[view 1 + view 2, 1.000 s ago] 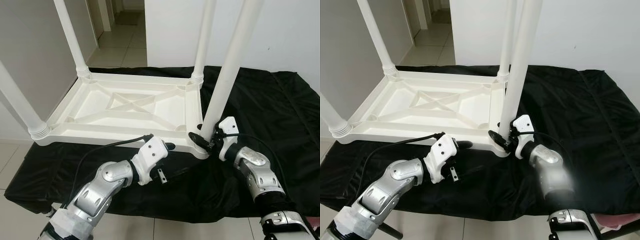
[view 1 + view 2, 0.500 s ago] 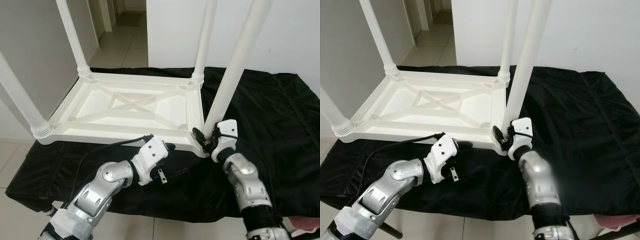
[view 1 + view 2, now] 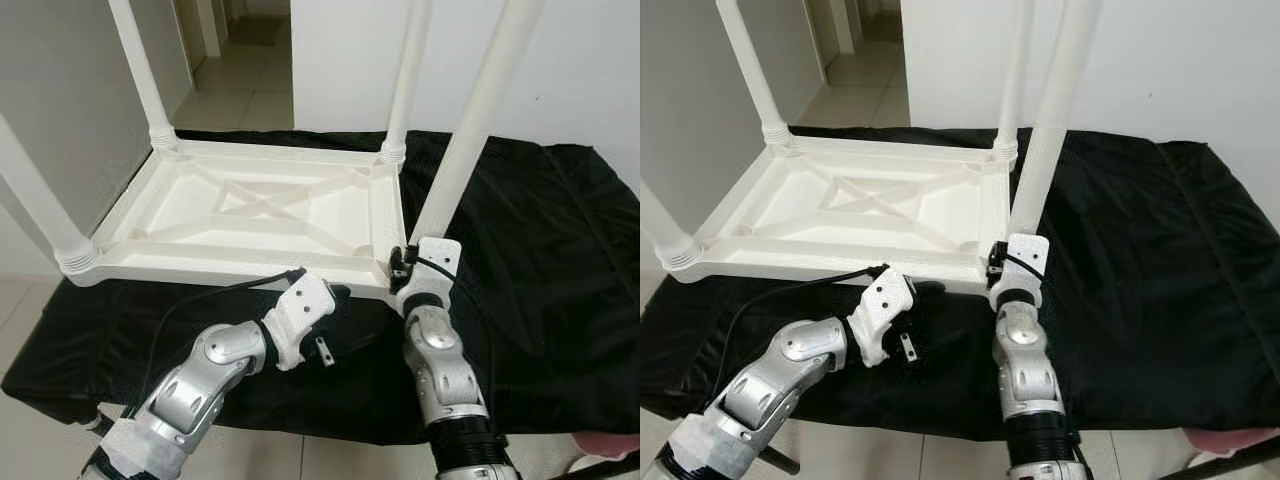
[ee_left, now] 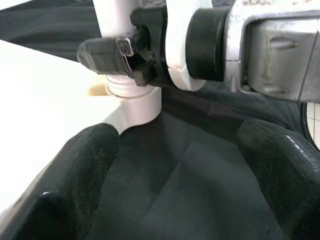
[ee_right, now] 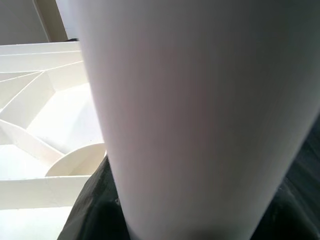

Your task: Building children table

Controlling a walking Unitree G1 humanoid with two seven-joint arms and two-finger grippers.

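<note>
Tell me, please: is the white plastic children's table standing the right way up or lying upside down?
Upside down. The white plastic table rests top-down on the black cloth, ribbed underside showing, its round legs pointing up.

A white plastic children's table (image 3: 260,215) lies upside down in the centre-left of the frame on a black cloth, its ribbed underside with crossed braces facing up. Round white legs rise from its corners. The near-right white leg (image 3: 470,130) leans to the upper right, its foot at the corner socket.
</note>
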